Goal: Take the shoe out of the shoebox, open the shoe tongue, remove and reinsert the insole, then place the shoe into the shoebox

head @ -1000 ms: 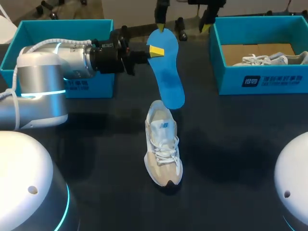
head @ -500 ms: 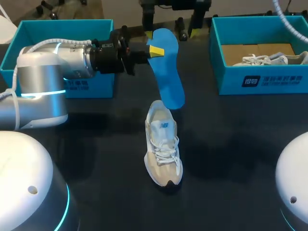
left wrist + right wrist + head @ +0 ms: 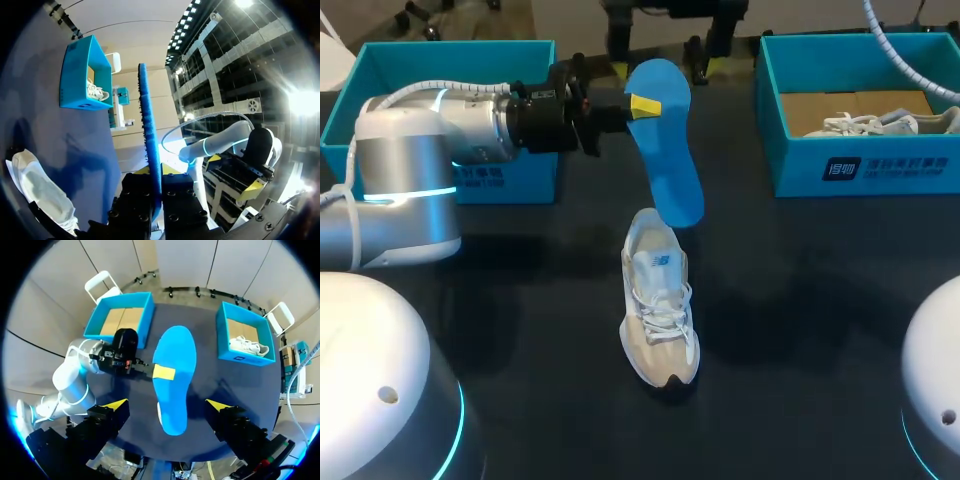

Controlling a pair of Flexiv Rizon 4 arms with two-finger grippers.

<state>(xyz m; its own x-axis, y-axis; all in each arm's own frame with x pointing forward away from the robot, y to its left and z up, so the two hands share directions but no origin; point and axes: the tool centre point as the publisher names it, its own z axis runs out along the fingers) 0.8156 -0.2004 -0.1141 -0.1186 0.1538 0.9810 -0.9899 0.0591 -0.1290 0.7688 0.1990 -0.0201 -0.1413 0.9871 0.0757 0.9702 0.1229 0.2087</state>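
Left jaws clamped on the insole (image 3: 670, 160), 12 o'clock of the shoe (image 3: 658, 310); right jaws apart, empty. Removal looks done; you reinsert it next.

The blue insole (image 3: 670, 160) looks soft and matt. The shoe (image 3: 658, 310) is pale cloth with white laces. The left arm (image 3: 410, 150) is smooth, shiny silver. The tabletop (image 3: 820, 300) is dark and dull.

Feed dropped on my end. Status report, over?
Left pincer shut on blue insole, held in air above shoe. Right pincer open, high over insole, holding nothing. Shoe upright on table. Nothing in the way.
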